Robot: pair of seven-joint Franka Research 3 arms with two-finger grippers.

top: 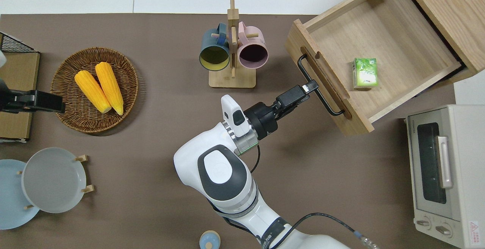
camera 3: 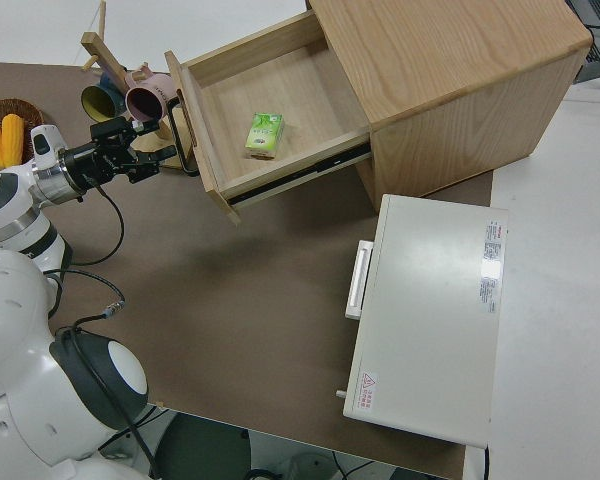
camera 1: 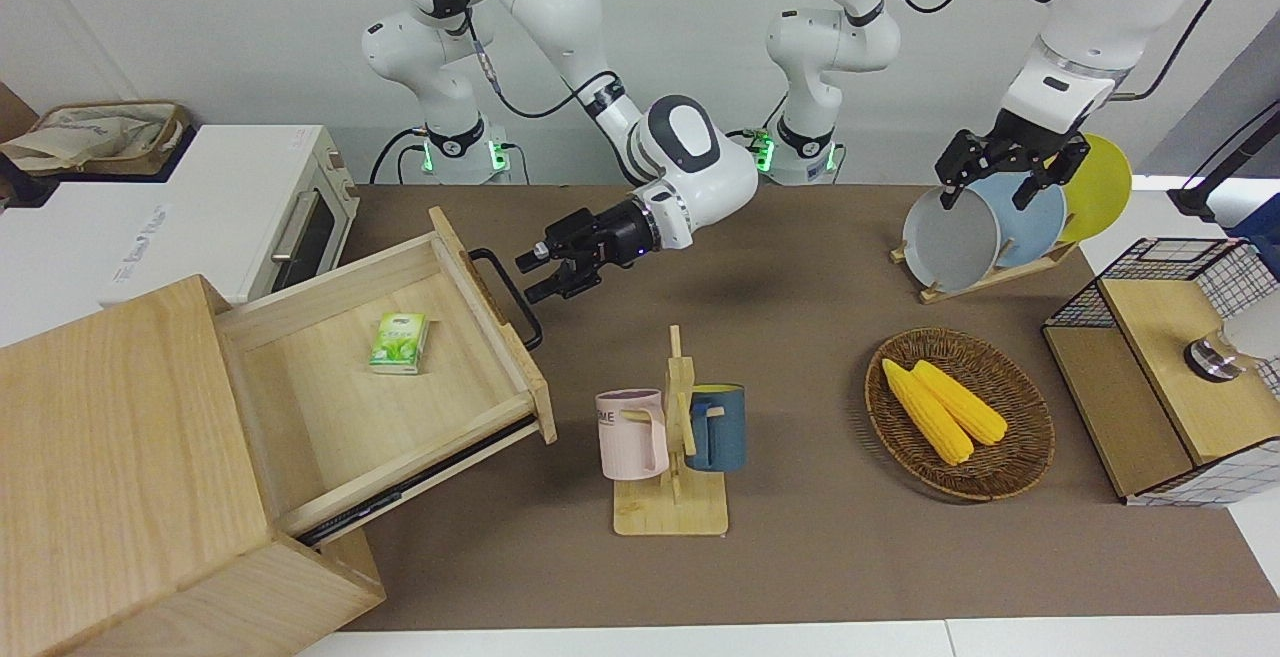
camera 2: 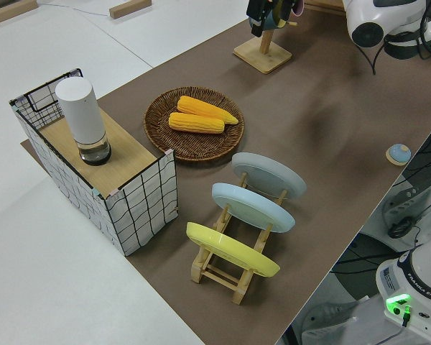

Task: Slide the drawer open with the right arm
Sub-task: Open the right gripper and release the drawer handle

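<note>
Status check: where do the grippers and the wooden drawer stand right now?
Right gripper open, just off the black bar handle. Left arm parked. Light-wood drawer pulled out. Nothing blocking.

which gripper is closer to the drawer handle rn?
Right. The right gripper sits just off the drawer handle, jaws open and not touching it. The left gripper is parked at the opposite end of the table.
</note>
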